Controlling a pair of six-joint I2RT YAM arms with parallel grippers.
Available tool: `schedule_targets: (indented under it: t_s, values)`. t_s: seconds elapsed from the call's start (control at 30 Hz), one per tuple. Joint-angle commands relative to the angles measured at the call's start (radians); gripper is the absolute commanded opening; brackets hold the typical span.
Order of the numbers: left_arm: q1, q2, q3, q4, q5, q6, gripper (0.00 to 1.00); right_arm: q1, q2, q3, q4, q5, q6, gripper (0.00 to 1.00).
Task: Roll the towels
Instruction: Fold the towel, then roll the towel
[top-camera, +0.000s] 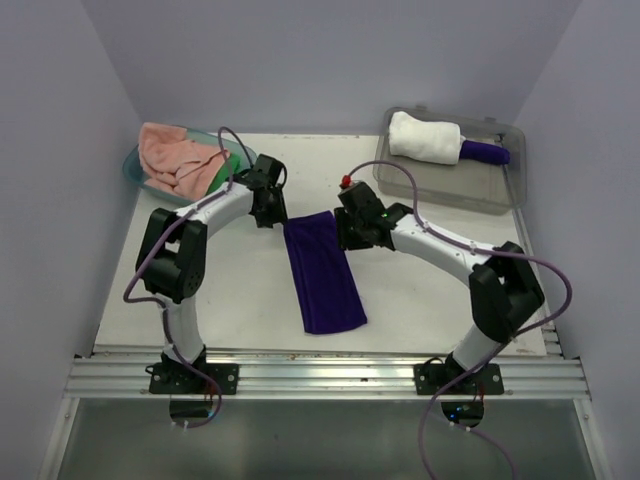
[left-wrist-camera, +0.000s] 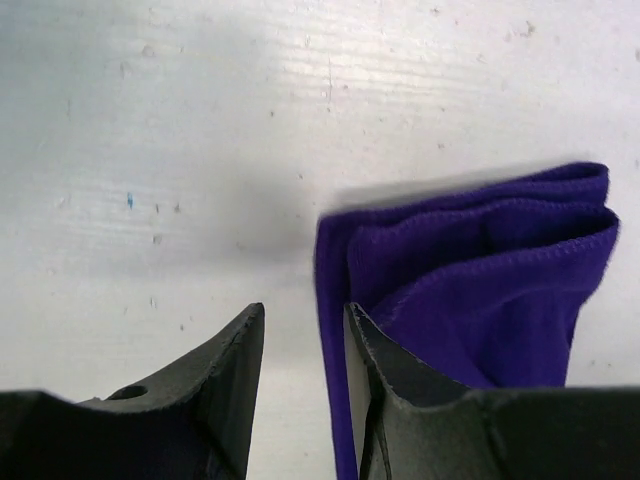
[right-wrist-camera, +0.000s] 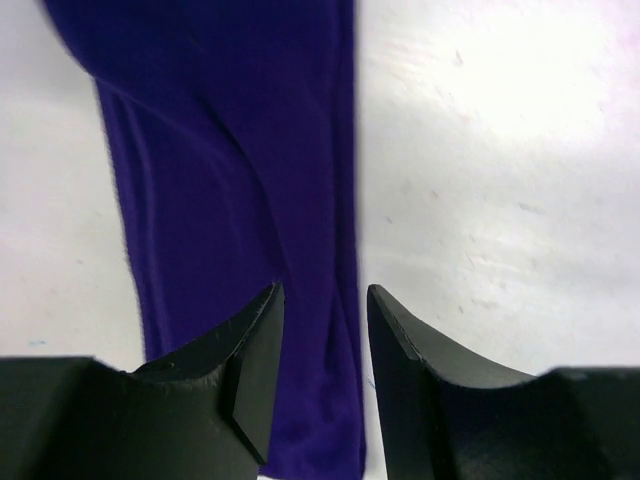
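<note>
A dark purple towel (top-camera: 322, 275) lies flat on the white table as a long folded strip. Its far end sits between my two grippers. My left gripper (top-camera: 274, 212) is open at the strip's far left corner. In the left wrist view the towel's (left-wrist-camera: 480, 290) thin left edge runs up between the jaws of that gripper (left-wrist-camera: 305, 318), beside the right finger. My right gripper (top-camera: 346, 230) is open at the far right corner. In the right wrist view its jaws (right-wrist-camera: 325, 295) straddle the towel's (right-wrist-camera: 220, 150) right edge. A salmon pink towel (top-camera: 175, 155) and a green towel (top-camera: 226, 168) lie bunched together. A rolled white towel (top-camera: 425, 138) lies at the back right.
The pink and green towels fill a teal tub (top-camera: 134, 168) at the back left corner. The white roll lies in a clear grey tray (top-camera: 500, 190) beside a dark purple roll (top-camera: 486, 152). Walls close in the table on three sides; a metal rail (top-camera: 320, 375) runs along the front.
</note>
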Motion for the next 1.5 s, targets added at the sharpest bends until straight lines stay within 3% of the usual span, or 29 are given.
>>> schedule_targets:
  t_s: [0.0,0.17,0.43,0.53,0.6,0.9,1.07,1.2,1.33,1.47]
  values:
    - [0.000,0.079,0.106,0.017,0.041,0.052,0.42,0.003,0.098,0.147,0.032,-0.052,-0.052,0.43]
    - [0.003,0.149,0.177,0.001,0.038,0.054,0.43,-0.007,0.262,0.340,0.007,-0.094,-0.009,0.42]
    - [0.025,0.173,0.217,-0.030,0.009,0.054,0.44,-0.030,0.468,0.484,0.015,-0.105,0.014,0.40]
    - [0.034,0.136,0.214,-0.033,-0.005,0.048,0.62,-0.062,0.552,0.532,0.021,-0.124,0.028,0.40]
    - [0.041,0.107,0.214,-0.043,-0.011,0.048,0.68,-0.084,0.607,0.572,0.009,-0.122,0.034,0.39]
    - [0.051,-0.052,0.159,-0.096,-0.073,0.020,0.69,-0.176,0.723,0.658,-0.023,-0.082,0.140,0.41]
    - [0.037,-0.176,0.018,-0.077,-0.040,-0.012,0.70,-0.179,0.786,0.777,-0.065,-0.101,0.123,0.42]
    - [0.006,-0.279,-0.119,-0.106,-0.068,-0.024,0.70,-0.181,0.732,0.765,-0.045,-0.122,0.106,0.43]
    - [-0.020,-0.397,-0.297,-0.077,0.002,-0.026,0.80,-0.178,0.631,0.726,-0.013,-0.161,0.087,0.48]
    - [-0.158,-0.437,-0.329,-0.063,0.025,-0.107,0.79,-0.181,0.485,0.666,0.009,-0.164,0.074,0.54]
